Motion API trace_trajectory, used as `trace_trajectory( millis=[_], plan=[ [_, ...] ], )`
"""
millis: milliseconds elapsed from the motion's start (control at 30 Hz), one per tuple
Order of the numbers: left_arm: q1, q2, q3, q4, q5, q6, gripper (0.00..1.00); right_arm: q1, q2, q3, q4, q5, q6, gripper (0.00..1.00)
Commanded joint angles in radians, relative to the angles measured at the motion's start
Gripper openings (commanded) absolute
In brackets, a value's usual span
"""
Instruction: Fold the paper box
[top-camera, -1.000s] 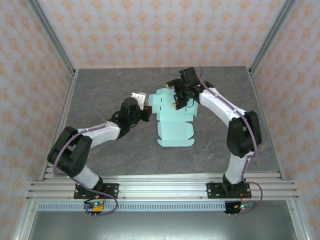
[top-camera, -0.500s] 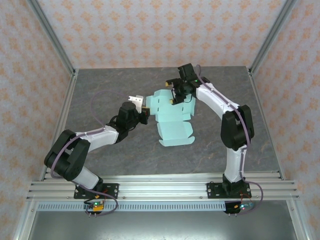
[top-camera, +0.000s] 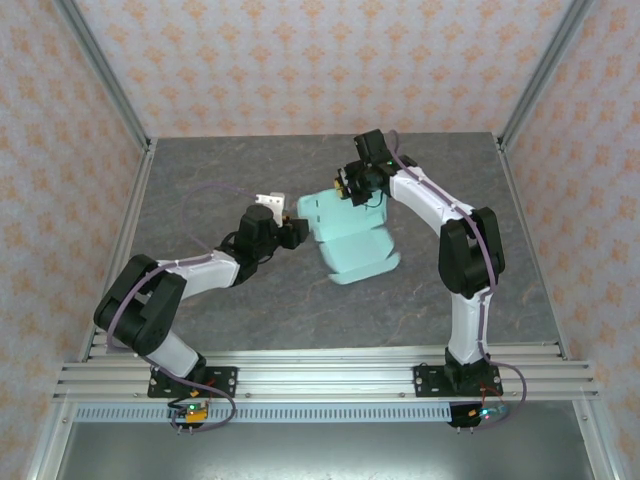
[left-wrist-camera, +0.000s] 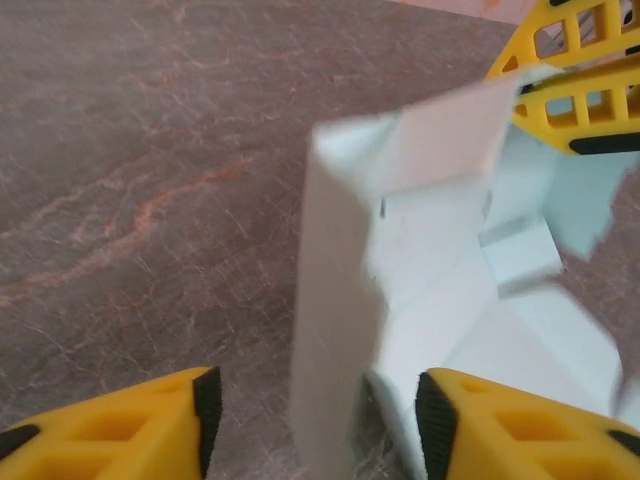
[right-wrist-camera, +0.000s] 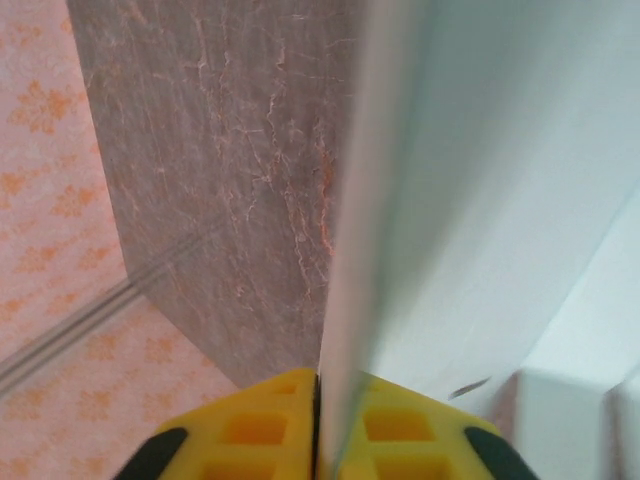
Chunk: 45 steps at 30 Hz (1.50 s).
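Note:
The paper box (top-camera: 352, 243) is a pale mint-blue card sheet, partly folded and lifted off the grey table (top-camera: 200, 180) at mid-centre. My right gripper (top-camera: 350, 190) is shut on its far upper edge; in the right wrist view the yellow fingers (right-wrist-camera: 260, 430) pinch the thin card edge (right-wrist-camera: 480, 200) with no gap. My left gripper (top-camera: 291, 232) is at the sheet's left side and open. In the left wrist view a raised flap (left-wrist-camera: 420, 250) stands between the two pads (left-wrist-camera: 207, 415), apart from both. The right gripper's yellow fingers (left-wrist-camera: 580, 90) are visible at the top right there.
Aluminium frame posts (top-camera: 100, 70) and patterned walls (top-camera: 320, 60) close in the table on three sides. A rail (top-camera: 320, 375) runs along the near edge by the arm bases. Bare table lies to the left (top-camera: 190, 210) and right (top-camera: 520, 250) of the sheet.
My left gripper has opened and let go of the sheet's left edge. My right gripper has shut on the far edge, and the sheet has lifted and swung to the right.

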Motion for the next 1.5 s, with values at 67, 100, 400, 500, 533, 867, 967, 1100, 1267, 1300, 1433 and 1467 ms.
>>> trace_trajectory(
  millis=[67, 100, 400, 500, 533, 867, 967, 1100, 1267, 1300, 1433, 1467],
  plan=[
    [0.051, -0.040, 0.009, -0.010, 0.059, -0.058, 0.63, -0.008, -0.068, -0.158, 0.245, -0.048, -0.079, 0.03],
    [0.068, -0.053, -0.004, -0.003, 0.074, -0.072, 0.64, -0.009, -0.087, -0.192, 0.278, -0.038, -0.089, 0.02],
    [0.165, -0.164, -0.057, -0.071, 0.132, -0.087, 0.71, -0.007, -0.204, -0.504, 0.676, -0.048, -0.179, 0.00],
    [0.165, -0.128, -0.055, -0.065, 0.144, -0.077, 0.70, -0.010, -0.195, -0.599, 0.881, -0.087, -0.155, 0.00],
    [0.164, -0.110, -0.057, -0.046, 0.150, -0.085, 0.69, -0.010, -0.187, -0.611, 0.926, -0.104, -0.153, 0.00],
    [0.058, 0.022, 0.049, -0.122, 0.155, 0.033, 0.68, -0.017, -0.108, -0.689, 1.154, -0.167, -0.066, 0.00],
    [0.027, 0.042, 0.070, -0.148, 0.124, 0.066, 0.68, -0.018, -0.091, -0.693, 1.184, -0.173, -0.047, 0.00],
    [0.019, 0.075, 0.090, -0.125, 0.142, 0.050, 0.67, -0.019, -0.087, -0.711, 1.221, -0.167, -0.024, 0.00],
    [0.000, 0.105, 0.119, -0.122, 0.142, 0.050, 0.61, -0.021, -0.085, -0.729, 1.253, -0.156, -0.032, 0.00],
    [-0.003, 0.111, 0.127, -0.121, 0.152, 0.051, 0.59, -0.020, -0.084, -0.738, 1.277, -0.154, -0.027, 0.00],
    [-0.023, 0.130, 0.147, -0.121, 0.159, 0.080, 0.51, -0.020, -0.082, -0.759, 1.315, -0.140, -0.029, 0.00],
    [-0.024, 0.134, 0.147, -0.114, 0.164, 0.073, 0.51, -0.021, -0.080, -0.759, 1.313, -0.140, -0.026, 0.00]
  ],
)
